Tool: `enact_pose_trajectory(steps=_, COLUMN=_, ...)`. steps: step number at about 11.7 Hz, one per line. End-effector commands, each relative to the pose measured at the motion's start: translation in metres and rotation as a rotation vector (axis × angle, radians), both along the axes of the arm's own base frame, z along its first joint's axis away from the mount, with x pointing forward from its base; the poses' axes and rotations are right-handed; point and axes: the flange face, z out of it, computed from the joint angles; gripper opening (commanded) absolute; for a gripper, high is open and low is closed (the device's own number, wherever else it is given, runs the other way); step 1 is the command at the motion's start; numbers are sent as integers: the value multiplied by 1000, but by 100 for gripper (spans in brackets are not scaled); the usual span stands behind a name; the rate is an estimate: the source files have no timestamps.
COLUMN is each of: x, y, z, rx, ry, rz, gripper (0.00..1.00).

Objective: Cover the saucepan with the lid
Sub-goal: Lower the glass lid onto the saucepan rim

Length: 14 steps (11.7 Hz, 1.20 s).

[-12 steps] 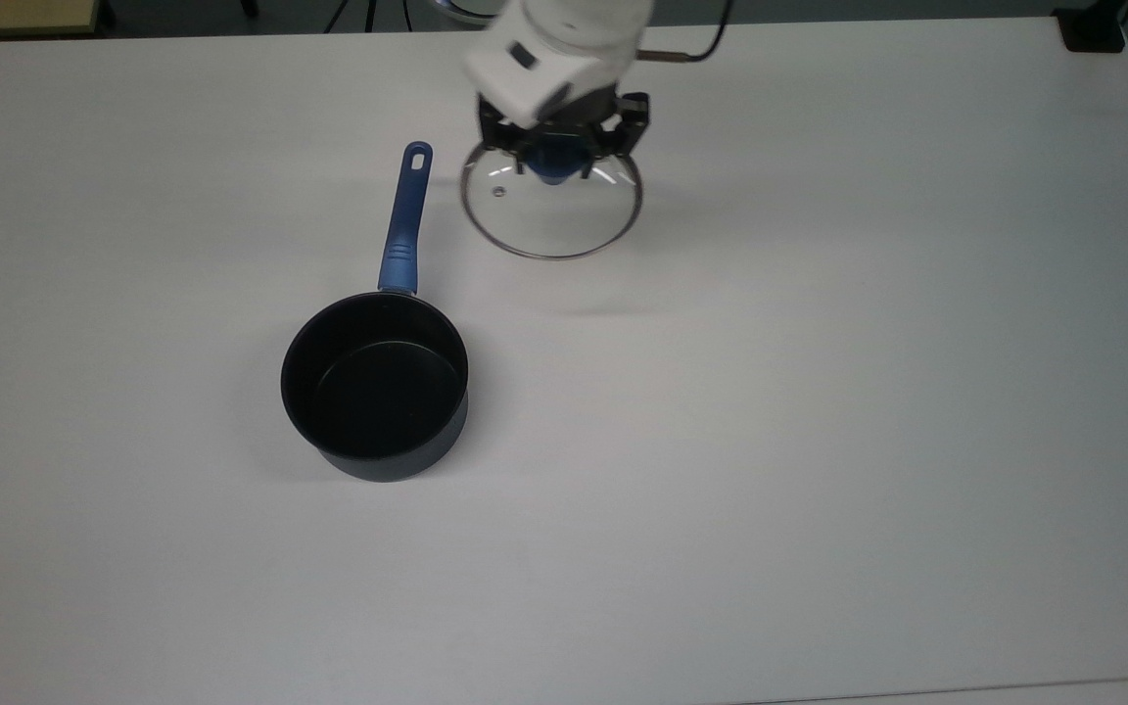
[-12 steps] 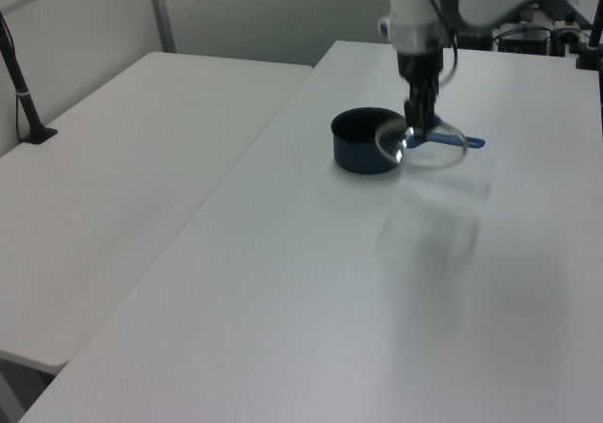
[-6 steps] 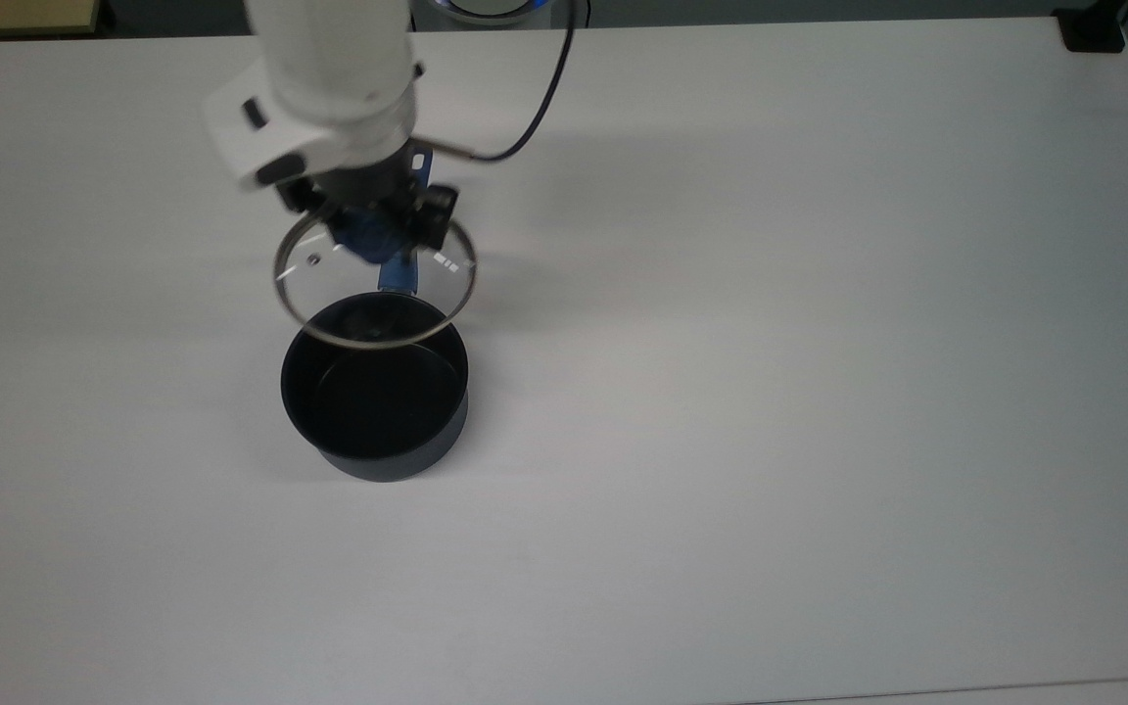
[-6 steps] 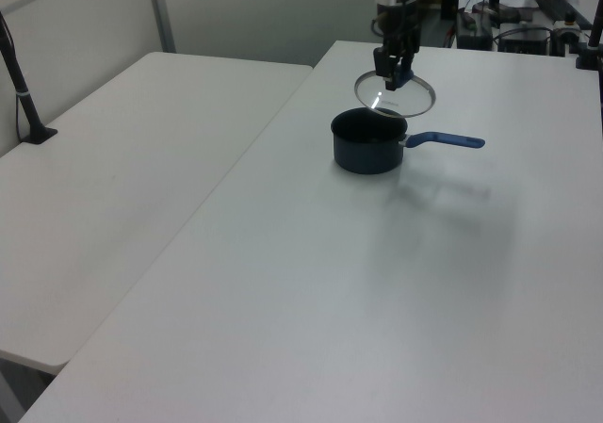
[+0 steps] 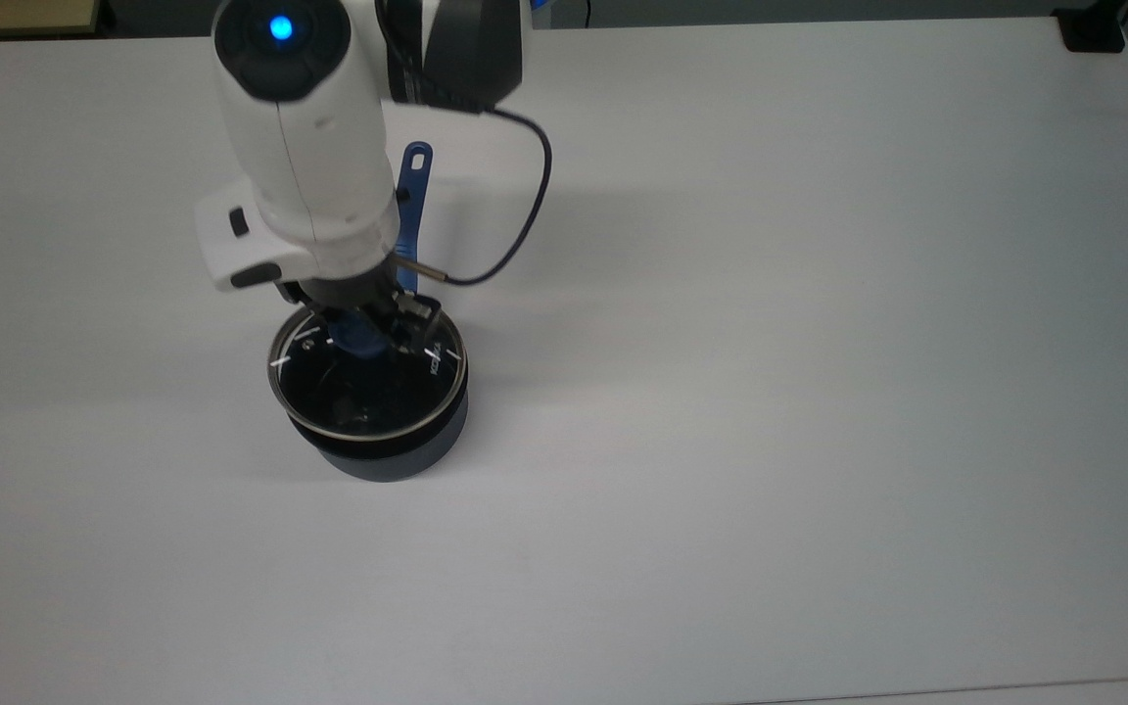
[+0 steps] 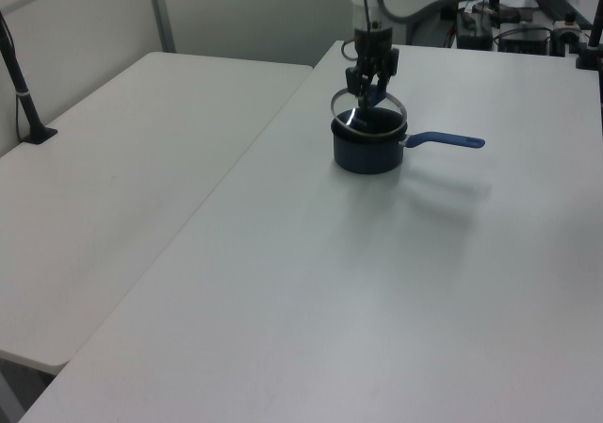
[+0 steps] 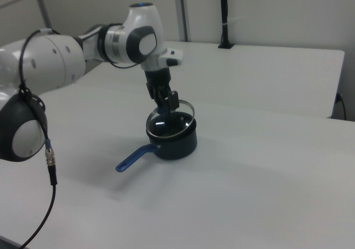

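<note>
Here, a white arm (image 7: 66, 55) reaches down over a black saucepan (image 5: 383, 436) on a white table (image 5: 819, 392). Its gripper (image 5: 365, 328) is clamped on the blue knob of the glass lid (image 5: 368, 377). The lid hangs just above the pan's rim, slightly tilted and nearly centred over it. In the top view, the pan's blue handle (image 5: 411, 196) points away toward the top edge, partly hidden behind the arm.

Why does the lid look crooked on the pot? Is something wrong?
The lid is tilted over the saucepan because the gripper holds its blue knob; it isn't sitting flat on the rim yet. Nothing looks spilled or broken.
</note>
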Motion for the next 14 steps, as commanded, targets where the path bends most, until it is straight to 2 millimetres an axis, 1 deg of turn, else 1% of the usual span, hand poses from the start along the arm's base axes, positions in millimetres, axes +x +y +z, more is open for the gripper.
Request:
enact_pose_trajectory(steps=1, x=8, y=7, z=-11, rx=-25, ry=-7, rz=-22, gripper=39)
enact_pose_trajectory(steps=2, x=8, y=14, z=-12, rx=-25, ry=-2, rz=-13, gripper=39)
enact_pose_trajectory(steps=4, x=7, y=15, z=-19, rx=-27, ry=13, rz=-8, gripper=39)
enact_pose_trajectory(steps=7, x=6, y=16, z=-16, rx=-27, ry=14, rz=-9, gripper=39)
enact_pose_trajectory(steps=8, x=5, y=17, z=-19, rx=-27, ry=28, rz=-10, gripper=39)
enact_pose_trajectory(steps=10, x=-2, y=22, z=-25, rx=-17, ry=91, rz=-41, gripper=39)
enact_pose_trajectory(steps=13, x=-4, y=20, z=-27, rx=-1, ry=105, rz=-101, gripper=39)
enact_pose_trajectory(steps=14, x=-5, y=21, z=-30, rx=5, ry=110, rz=-103, gripper=43)
